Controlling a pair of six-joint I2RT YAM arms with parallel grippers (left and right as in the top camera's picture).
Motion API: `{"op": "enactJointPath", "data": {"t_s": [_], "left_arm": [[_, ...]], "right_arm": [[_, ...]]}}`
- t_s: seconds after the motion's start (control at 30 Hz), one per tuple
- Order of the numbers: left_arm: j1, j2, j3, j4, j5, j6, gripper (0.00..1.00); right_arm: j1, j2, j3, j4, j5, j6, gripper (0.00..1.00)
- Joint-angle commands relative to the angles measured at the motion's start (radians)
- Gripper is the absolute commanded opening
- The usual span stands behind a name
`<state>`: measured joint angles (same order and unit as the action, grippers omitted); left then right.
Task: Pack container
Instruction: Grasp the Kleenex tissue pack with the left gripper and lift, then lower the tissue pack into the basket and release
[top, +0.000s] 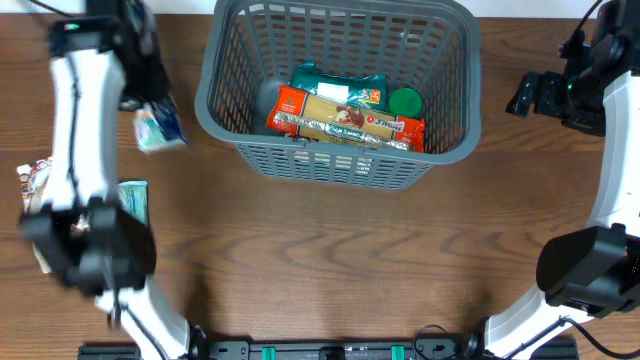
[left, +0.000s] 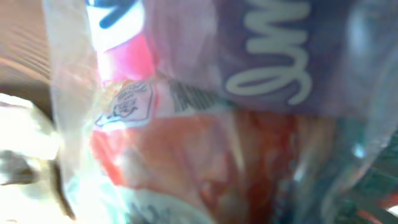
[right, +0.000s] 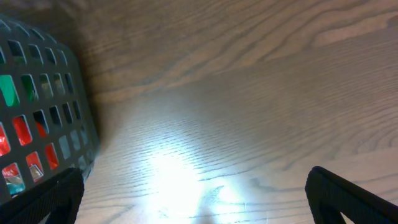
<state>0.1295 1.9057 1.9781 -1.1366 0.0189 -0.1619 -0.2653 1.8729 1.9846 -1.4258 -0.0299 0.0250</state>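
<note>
Overhead view: The basket (top: 340, 160) stands on the counter (top: 330, 250) at the far middle, between the two arms. It holds a red pasta packet (top: 345, 125) lying across the floor, a teal packet (top: 335, 85) just behind it, and a green lid (top: 405, 101) near the right wall. The left pincer (top: 150, 85) is just left of the basket and blurred. A pale plastic packet (top: 160, 128) sits directly against it, outside the basket. The spread of the left pincer cannot be told here. A green packet (top: 136, 200) and a white packet (top: 30, 180) lie on the counter near the left edge. The right pincer (top: 525, 95) is to the right of the basket, apart from it.

Left wrist view: The plastic packet (left: 205, 124) fills the frame, showing purple, pink and red print. It hides the fingers, so the pincer state cannot be told.

Right wrist view: The right pincer (right: 193, 208) is spread wide, with its dark fingertips (right: 43, 199) at opposite lower corners. Only bare counter (right: 236, 93) lies between them. A corner of the basket (right: 43, 93) shows at the left, with red and green contents visible through the slots.
</note>
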Motion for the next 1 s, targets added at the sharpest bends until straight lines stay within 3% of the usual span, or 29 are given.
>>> {"op": "enactJointPath", "data": {"t_s": [0.0, 0.13, 0.37, 0.63, 0.77, 0.97], "left_arm": [[0.010, -0.176, 0.037, 0.024, -0.008, -0.023, 0.06], [-0.019, -0.327, 0.037, 0.071, 0.000, 0.059, 0.06], [-0.261, -0.461, 0.037, 0.084, 0.091, 0.568, 0.06], [-0.560, -0.401, 0.037, 0.145, 0.104, 1.069, 0.06], [-0.597, -0.322, 0.037, 0.211, 0.168, 1.184, 0.06], [-0.586, -0.130, 0.037, 0.295, 0.179, 1.202, 0.06]], "right_arm": [[-0.003, -0.008, -0.005, -0.002, -0.003, -0.031, 0.99], [-0.006, -0.008, -0.005, 0.017, -0.003, -0.031, 0.99], [-0.044, -0.008, -0.005, 0.035, -0.005, -0.034, 0.99], [-0.056, -0.008, -0.005, 0.029, -0.005, -0.034, 0.99], [-0.056, -0.008, -0.005, 0.027, -0.005, -0.034, 0.99], [-0.056, -0.008, -0.005, 0.025, -0.032, -0.034, 0.99]]}}
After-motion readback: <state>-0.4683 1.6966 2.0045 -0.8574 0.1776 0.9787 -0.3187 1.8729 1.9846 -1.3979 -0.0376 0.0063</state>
